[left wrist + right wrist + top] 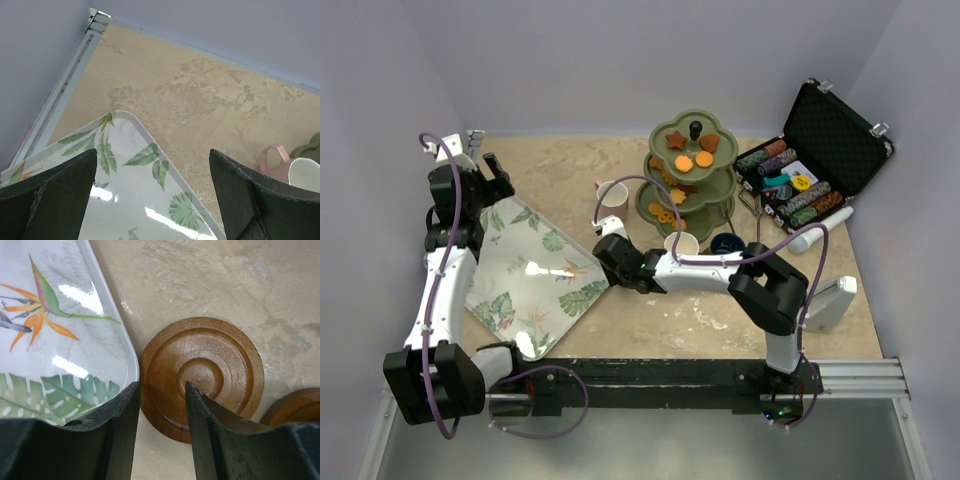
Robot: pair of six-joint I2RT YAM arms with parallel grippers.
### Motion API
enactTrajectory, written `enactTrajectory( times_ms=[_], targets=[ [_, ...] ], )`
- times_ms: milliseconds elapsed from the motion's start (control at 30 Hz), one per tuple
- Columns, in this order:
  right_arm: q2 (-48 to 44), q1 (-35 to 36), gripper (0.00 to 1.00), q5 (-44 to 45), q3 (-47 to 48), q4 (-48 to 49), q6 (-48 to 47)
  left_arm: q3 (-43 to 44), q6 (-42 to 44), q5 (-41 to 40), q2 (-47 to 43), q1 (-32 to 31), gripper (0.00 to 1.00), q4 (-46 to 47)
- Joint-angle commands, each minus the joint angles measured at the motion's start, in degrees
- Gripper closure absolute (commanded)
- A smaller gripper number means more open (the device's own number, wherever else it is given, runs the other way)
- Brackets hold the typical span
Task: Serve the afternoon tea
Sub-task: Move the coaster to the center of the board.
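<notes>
Glossy tray, smooth wooden saucer

Olive 3-tier stand upright, orange biscuits aboard; brown saucer flat.

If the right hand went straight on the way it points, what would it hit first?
Most likely the brown saucer under the right hand; one finger may catch the tray.

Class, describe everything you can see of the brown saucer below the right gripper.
The saucer is round, brown and wood-like, with concentric rings turned into its top. It lies flat on the table, empty, its edge right by the tray corner; contact unclear. The right gripper, parted, hangs over its tray-side half.
</notes>
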Motion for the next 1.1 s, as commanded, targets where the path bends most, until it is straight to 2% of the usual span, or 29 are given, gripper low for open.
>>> enactTrajectory(
  times_ms=[0, 467, 733, 1067],
  targets=[
    [-4.5, -0.6, 0.54, -0.7, -2.2, 1.7, 0.0, 0.0, -1.0, 0.5, -0.6, -0.1, 0.03, 3.3],
    [-8.2, -0.7, 0.41, -6.8, -9.5, 9.3, -11.9, 0.1, -0.9, 0.5, -0.6, -0.6, 0.03, 3.2],
    [-5.0, -0.6, 0.41, -6.4, -6.2, 9.7, -17.5, 0.1, -0.8, 0.5, -0.4, -0.6, 0.02, 3.2],
    [-2.5, 0.0, 0.42, -10.1, -7.7, 10.2, -18.0, 0.0, -0.8, 0.5, -0.5, -0.6, 0.02, 3.2]
  ],
)
